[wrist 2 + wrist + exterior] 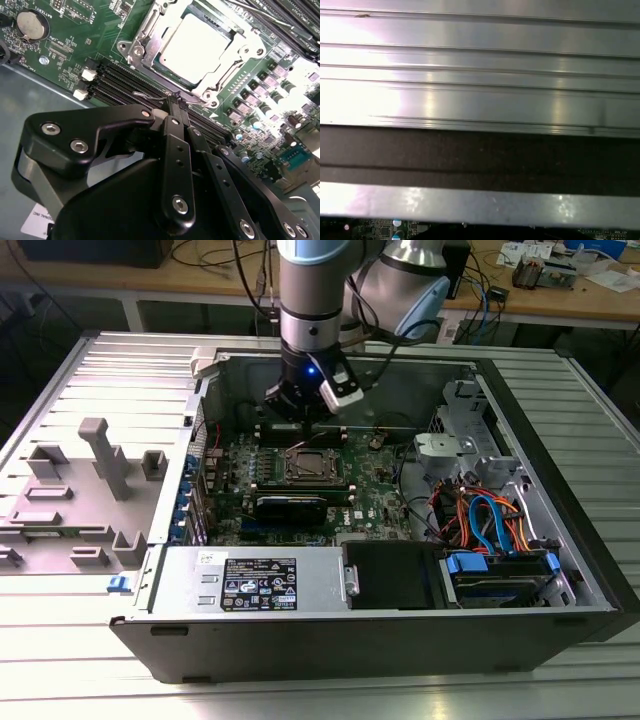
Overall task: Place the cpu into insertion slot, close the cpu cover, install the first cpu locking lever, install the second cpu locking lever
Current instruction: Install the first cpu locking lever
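- Inside the open computer case (560, 540), on the green motherboard (375, 502), the cpu (196, 46) lies flat in the insertion slot (150, 60); its dull silver top faces up.
- The cpu cover (227, 70) is folded down around the chip, its window framing the metal top. Judgement: placing and cover-closing look done.
- The gripper (176, 100) is low over the board, just beside the socket edge nearest the memory slots (112, 82); in the exterior view it (305, 408) hangs over the far side of the socket.
- The fingers meet at the tips, nearly closed, on or against a thin wire locking lever (152, 97); a true pinch cannot be told.
- The lever's long axis runs at a slant to the socket edge and the memory slots; its hooked end points away from the fingertips.
- Judgement: the tip is so placed to work that lever.
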Motion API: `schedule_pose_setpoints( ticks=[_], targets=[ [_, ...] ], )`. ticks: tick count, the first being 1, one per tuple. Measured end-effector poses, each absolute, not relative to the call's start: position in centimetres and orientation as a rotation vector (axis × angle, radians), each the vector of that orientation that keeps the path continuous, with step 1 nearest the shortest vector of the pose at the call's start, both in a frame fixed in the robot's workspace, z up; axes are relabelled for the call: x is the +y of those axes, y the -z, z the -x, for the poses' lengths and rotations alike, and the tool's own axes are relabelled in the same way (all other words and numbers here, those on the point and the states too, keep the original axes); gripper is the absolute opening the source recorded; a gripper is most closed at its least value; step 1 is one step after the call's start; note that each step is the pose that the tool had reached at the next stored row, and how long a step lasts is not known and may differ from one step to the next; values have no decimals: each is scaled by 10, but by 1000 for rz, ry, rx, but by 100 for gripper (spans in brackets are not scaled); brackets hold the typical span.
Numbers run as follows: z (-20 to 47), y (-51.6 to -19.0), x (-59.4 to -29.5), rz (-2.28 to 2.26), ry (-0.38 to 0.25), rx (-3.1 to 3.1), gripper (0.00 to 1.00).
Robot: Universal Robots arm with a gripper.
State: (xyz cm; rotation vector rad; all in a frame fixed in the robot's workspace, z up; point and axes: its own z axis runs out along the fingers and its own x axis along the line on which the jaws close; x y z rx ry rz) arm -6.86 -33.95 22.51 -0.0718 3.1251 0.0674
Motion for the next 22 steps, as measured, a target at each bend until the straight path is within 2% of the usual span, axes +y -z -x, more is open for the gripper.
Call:
schedule_pose_setpoints(
  ticks=[22],
  targets=[
    [51,-216,-339,69,-67,3125,11]
  ],
)
